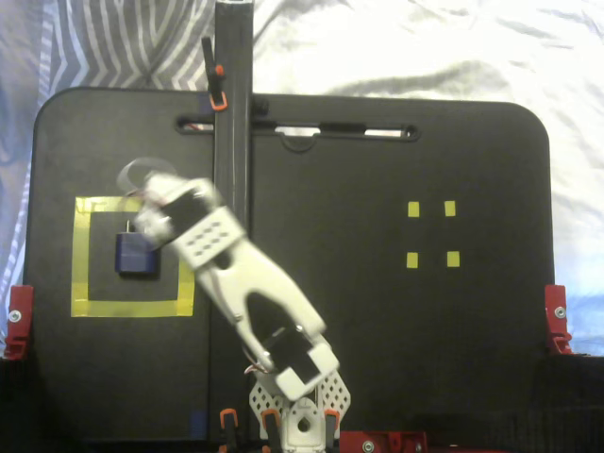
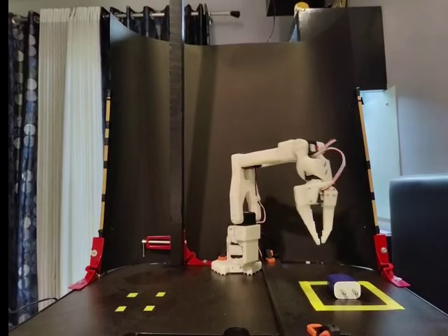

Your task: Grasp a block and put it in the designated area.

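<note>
The dark navy block (image 1: 135,253) lies inside the designated area (image 1: 123,309), a large square of yellow tape on the black board, at the left in a fixed view. In the other fixed view the block (image 2: 344,286) lies flat in the square (image 2: 350,306), its two pale prongs facing the camera. My gripper (image 2: 323,241) hangs fingers-down well above the block, slightly to its left. Its jaws are shut and hold nothing. From above the gripper (image 1: 149,219) looks blurred, over the square's upper right part.
Four tiny yellow tape squares (image 1: 413,209) sit at the board's right, also seen low left in the other fixed view (image 2: 131,295). A black vertical post (image 1: 232,94) stands behind the arm base (image 1: 297,420). Red clamps (image 1: 17,321) (image 1: 557,316) hold the board's edges.
</note>
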You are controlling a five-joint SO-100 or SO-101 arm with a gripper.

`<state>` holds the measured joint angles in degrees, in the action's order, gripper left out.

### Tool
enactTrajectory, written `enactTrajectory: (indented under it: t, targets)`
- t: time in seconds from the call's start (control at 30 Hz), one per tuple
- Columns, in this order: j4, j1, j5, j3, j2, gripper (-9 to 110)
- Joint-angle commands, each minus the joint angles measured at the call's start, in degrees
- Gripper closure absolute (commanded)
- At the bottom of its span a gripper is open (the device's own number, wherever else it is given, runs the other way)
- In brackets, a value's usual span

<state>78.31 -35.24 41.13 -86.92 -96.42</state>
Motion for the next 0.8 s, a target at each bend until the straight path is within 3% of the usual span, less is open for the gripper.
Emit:
enactTrajectory:
  t: [0.0, 0.47, 0.77]
  targets:
    - [-2.5, 3.9, -0.8, 0.5, -4.3, 101]
    - [-21.1, 20.1, -1.7, -18.2, -21.9, 101]
    - [-30.7, 27.7, -8.4, -30.1, -35.5, 101]
